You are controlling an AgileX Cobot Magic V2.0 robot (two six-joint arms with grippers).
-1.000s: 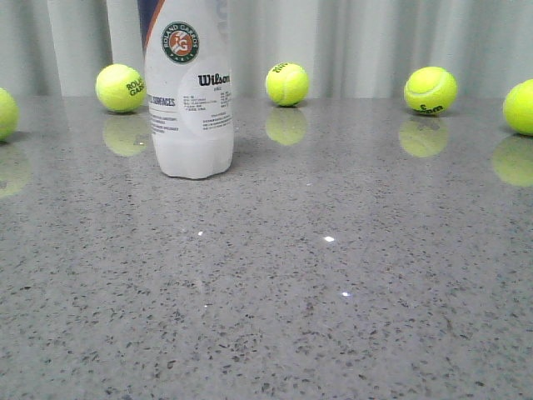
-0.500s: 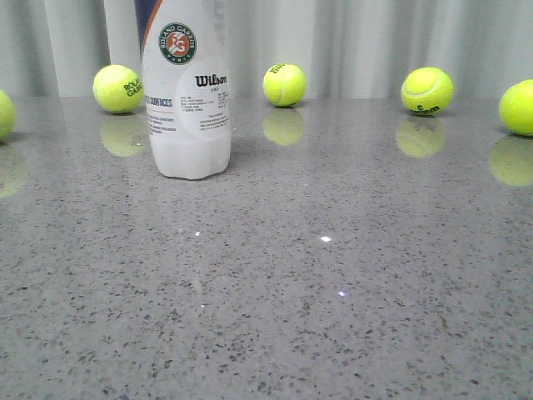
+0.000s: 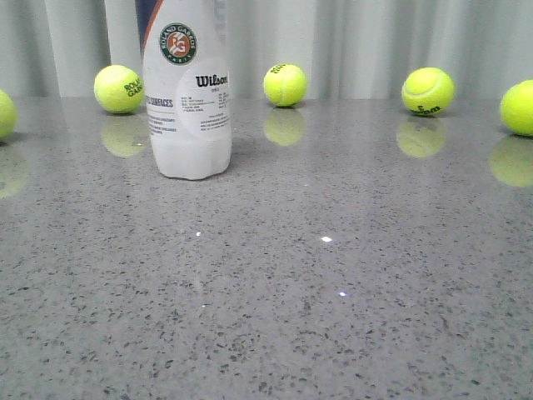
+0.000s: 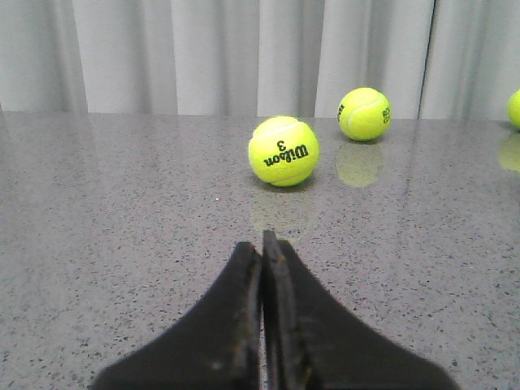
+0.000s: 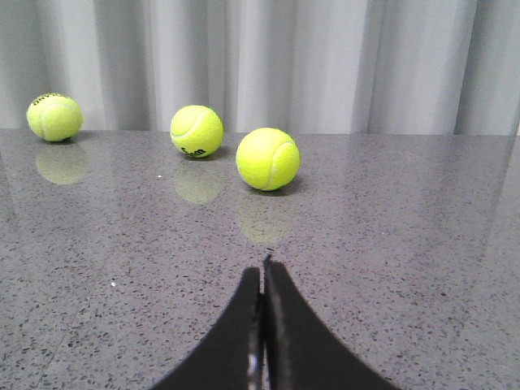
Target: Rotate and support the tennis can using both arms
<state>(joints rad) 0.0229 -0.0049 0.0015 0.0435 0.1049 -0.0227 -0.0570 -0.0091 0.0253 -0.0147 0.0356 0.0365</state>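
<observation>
Both pairs of jaws are pressed together with nothing between them: the left gripper point(image 4: 262, 244) is seen low over the desk point(image 3: 350, 300) with a tennis ball point(image 4: 283, 151) ahead of it, the right gripper point(image 5: 264, 272) likewise behind another ball point(image 5: 267, 158). The tennis can point(image 3: 186, 92) stands upright on the desk, well apart from either pair, held by nothing. It has not been turned lately. For any hold, the jaws should be parted wide and set on opposite sides, low enough that tipping is avoided.
</observation>
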